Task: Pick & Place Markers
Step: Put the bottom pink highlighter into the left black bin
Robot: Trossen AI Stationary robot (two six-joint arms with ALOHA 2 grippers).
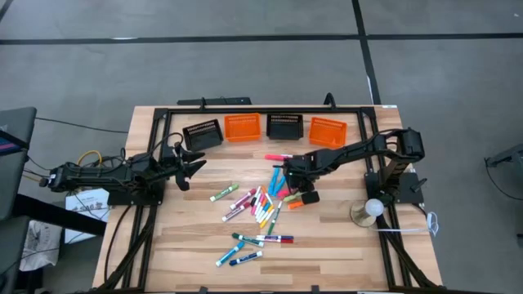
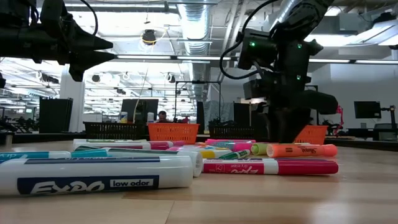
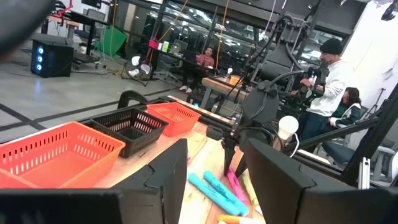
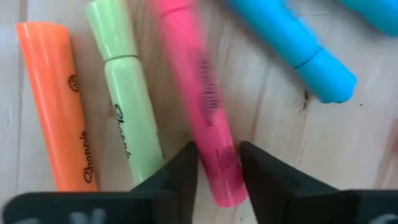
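Two dozen or so markers [image 1: 260, 208] lie scattered across the middle of the wooden counter [image 1: 343, 237]. Down among them, the right gripper [image 4: 219, 168] has its fingers pressed on either side of a pink marker [image 4: 199, 93], which lies flat between a pale green marker [image 4: 123, 99] and a blue one. Off to the side, the left gripper [image 1: 194, 166] hangs with its fingers apart, holding nothing, near a black basket [image 1: 203, 132].
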